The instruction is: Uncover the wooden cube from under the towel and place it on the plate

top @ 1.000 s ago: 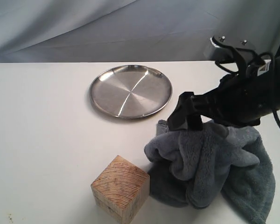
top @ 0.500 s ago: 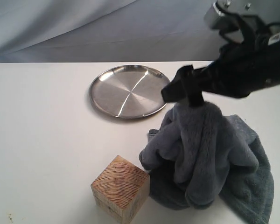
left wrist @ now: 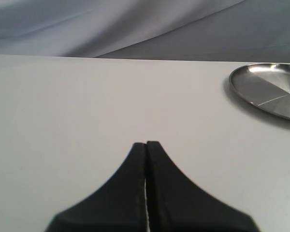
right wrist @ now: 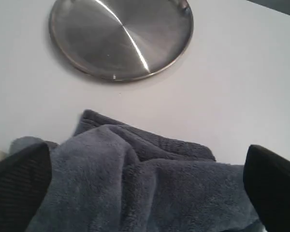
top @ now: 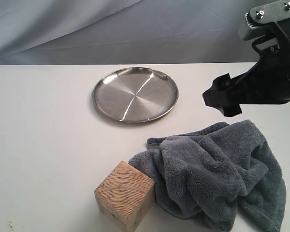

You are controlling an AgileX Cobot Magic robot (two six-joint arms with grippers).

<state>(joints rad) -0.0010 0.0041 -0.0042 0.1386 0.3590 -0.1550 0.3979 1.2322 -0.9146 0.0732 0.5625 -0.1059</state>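
The wooden cube (top: 124, 196) stands uncovered near the table's front edge, its right side touching the towel (top: 217, 174), which lies crumpled at the front right. The steel plate (top: 135, 94) sits bare at the back middle. My right gripper (top: 223, 100) hovers above the towel's far edge, open, nothing between its fingers (right wrist: 20, 186); its wrist view shows the towel (right wrist: 145, 183) below and the plate (right wrist: 121, 36) beyond. My left gripper (left wrist: 146, 145) is shut, empty, low over bare table, with the plate (left wrist: 270, 89) off to one side. The left gripper does not show in the exterior view.
A white table (top: 43, 125) carries everything. A grey draped backdrop (top: 111, 29) hangs behind it. The cube stands close to the table's front edge.
My right gripper let go of the towel and rose up and to the right. The towel dropped and lies crumpled beside the cube.
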